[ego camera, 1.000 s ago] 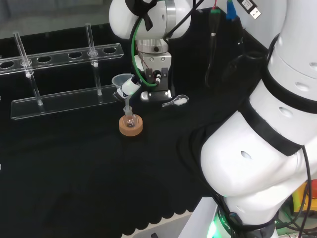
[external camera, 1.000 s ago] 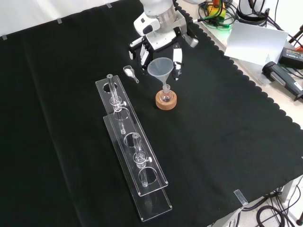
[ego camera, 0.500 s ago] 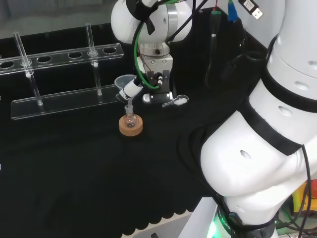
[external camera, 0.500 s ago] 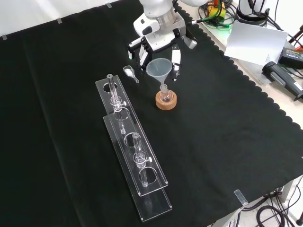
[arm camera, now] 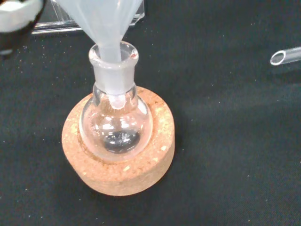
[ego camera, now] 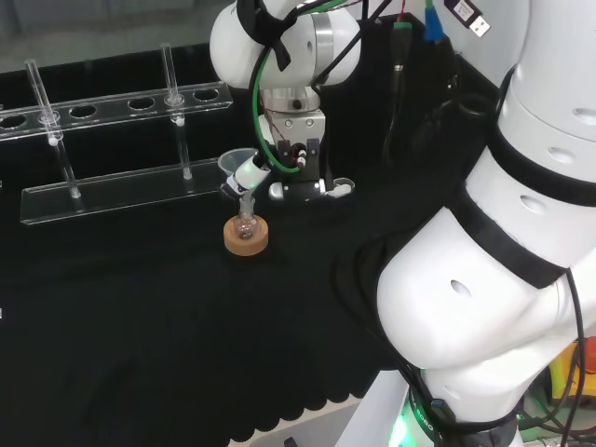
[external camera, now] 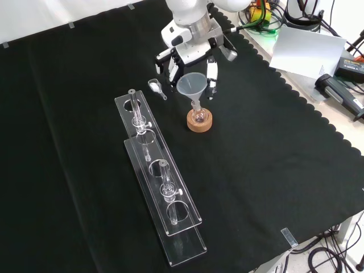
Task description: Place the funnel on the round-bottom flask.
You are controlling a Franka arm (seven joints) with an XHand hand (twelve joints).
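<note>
A clear plastic funnel [external camera: 190,85] stands tilted over a small round-bottom flask [external camera: 199,116], which sits in a cork ring [external camera: 199,124]. In the wrist view the funnel's stem [arm camera: 110,35] reaches down into the flask's neck [arm camera: 113,70], and the flask's bulb [arm camera: 116,123] rests in the cork ring [arm camera: 123,175]. The hand [external camera: 190,56] hangs just behind the funnel in the front view, its fingers [external camera: 211,77] curled round the cone. In the head view the hand [ego camera: 291,160] holds the funnel [ego camera: 237,162] above the flask [ego camera: 245,223].
A long clear test tube rack [external camera: 162,187] with two tubes lies left of the flask in the front view. A small clear scoop [external camera: 154,86] lies near the hand. Papers and cables sit beyond the cloth's right edge. The arm's white links [ego camera: 503,242] stand at the head view's right.
The hand has come lower and closer over the flask with the funnel. The funnel now leans with its stem in the flask's neck. Flask and cork ring have stayed put.
</note>
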